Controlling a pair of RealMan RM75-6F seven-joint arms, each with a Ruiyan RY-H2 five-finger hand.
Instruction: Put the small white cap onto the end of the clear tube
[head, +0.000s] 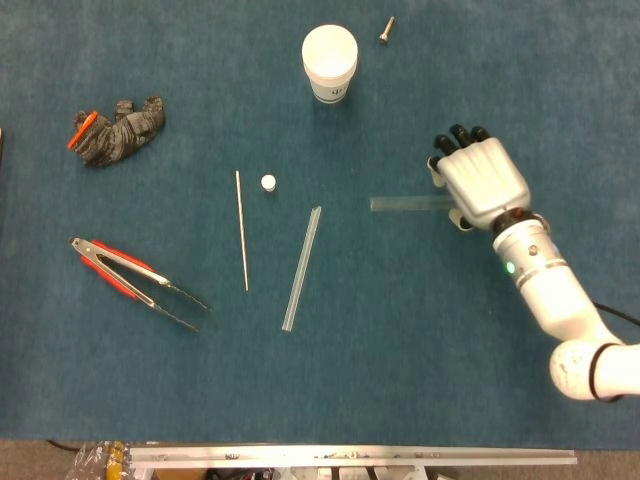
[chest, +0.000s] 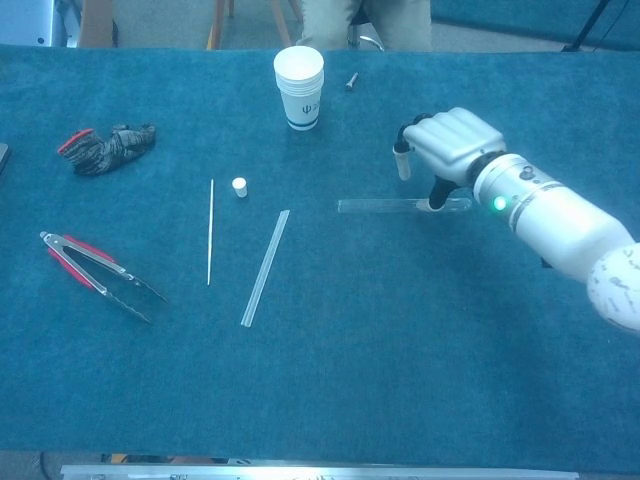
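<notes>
The small white cap (head: 268, 183) (chest: 239, 186) stands alone on the blue cloth, left of centre. The clear tube (head: 405, 204) (chest: 380, 206) lies flat and crosswise to the right of centre, its right end hidden under my right hand (head: 478, 180) (chest: 445, 145). That hand hovers palm-down over the tube's right end with its fingers spread. The thumb tip sits at the tube's near side while the other fingers stay above its far side; nothing is gripped. My left hand shows in neither view.
A second clear straight strip (head: 301, 268) lies diagonally between cap and tube, with a thin stick (head: 242, 230) left of the cap. Stacked white cups (head: 330, 62) and a small bolt (head: 386, 30) stand at the back; a dark glove (head: 118, 131) and red-handled tongs (head: 135, 281) lie left.
</notes>
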